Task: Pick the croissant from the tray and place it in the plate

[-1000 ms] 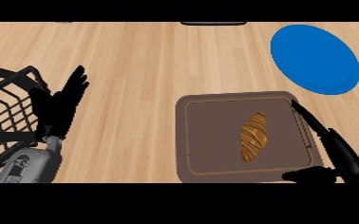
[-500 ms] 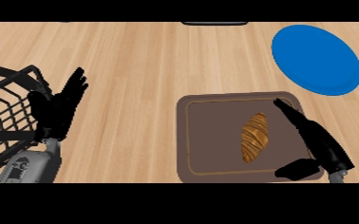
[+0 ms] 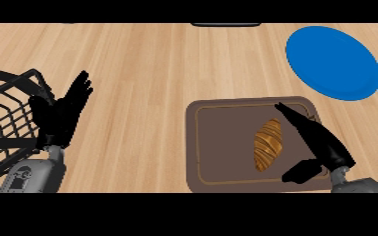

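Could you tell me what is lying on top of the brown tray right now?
The croissant lies on the tray. The right hand reaches over the tray's right part, hiding the surface beneath it.

The golden-brown baked croissant point(image 3: 269, 144) is lying on the brown rectangular tray point(image 3: 221, 150), a bit toward the tray's 3 o'clock side. The round blue plate point(image 3: 330, 62) is sitting on the light wooden counter point(image 3: 162, 65) at 1 o'clock from the tray, apart from it. The black wire basket point(image 3: 18, 112) is standing far off at 9 o'clock, at the counter's edge.
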